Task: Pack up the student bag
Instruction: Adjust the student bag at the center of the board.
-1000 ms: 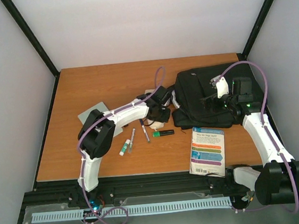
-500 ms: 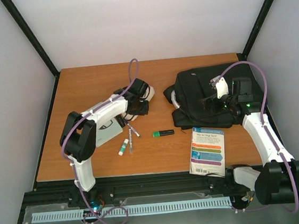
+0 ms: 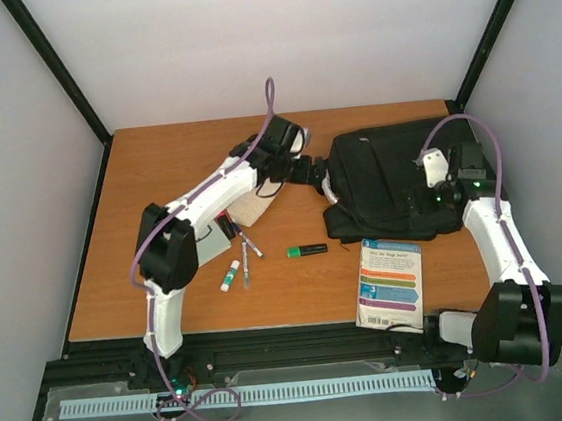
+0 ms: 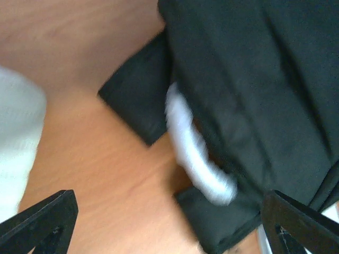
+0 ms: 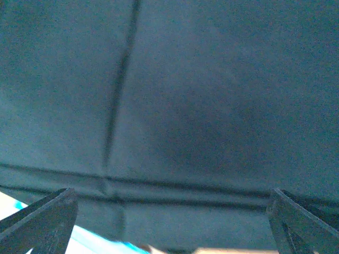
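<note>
While stretched to the student bag (image 3: pixel 378 175), left claw (image 4: pixel 172 225) and right claw (image 5: pixel 172 222) both gape apart.

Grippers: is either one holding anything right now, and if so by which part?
Nothing is held. The left gripper is open above the grey handle of the student bag; the right gripper is open over its black fabric.

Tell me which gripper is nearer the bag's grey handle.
Left. The left gripper hovers open at the grey handle on the student bag; the right gripper is over the bag's opposite side.
</note>
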Controlling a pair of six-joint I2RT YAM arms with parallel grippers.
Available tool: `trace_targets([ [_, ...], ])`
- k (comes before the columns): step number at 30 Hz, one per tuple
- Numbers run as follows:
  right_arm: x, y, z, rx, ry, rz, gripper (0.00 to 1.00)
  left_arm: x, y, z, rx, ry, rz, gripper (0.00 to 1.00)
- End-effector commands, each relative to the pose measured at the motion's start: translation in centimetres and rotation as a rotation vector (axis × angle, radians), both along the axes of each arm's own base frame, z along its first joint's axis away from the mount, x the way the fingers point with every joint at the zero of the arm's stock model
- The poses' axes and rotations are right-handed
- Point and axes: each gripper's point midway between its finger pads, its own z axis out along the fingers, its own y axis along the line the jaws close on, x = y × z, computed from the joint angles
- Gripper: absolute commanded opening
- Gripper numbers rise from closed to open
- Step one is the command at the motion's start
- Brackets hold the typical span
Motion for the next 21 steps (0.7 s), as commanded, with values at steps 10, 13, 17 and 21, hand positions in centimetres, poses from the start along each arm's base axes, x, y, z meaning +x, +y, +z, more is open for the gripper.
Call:
trace_targets([
  [10,-7.5,-6.4,-6.7,-0.064,0.326,-0.048,0.93,10.0,-7.8,-1.3,-0.187,-0.052,-0.004,1.00],
  [13,-7.6,-6.1,-8.4,-0.028,0.379,-0.020,0.94,11.4,-8.6,-3.0,-0.241,-0.027,-0.005,1.00],
  [17,-6.3,-5.9,-9.4,0.000,0.375,0.010,0.94,10.6,-9.7,-5.6,-0.292,0.060,-0.040,0.98],
  [21,-3.9,-6.3,-9.8,0.027,0.367,0.011,1.00,8.5,-10.0,-6.7,-0.311,0.119,-0.074,0.91],
])
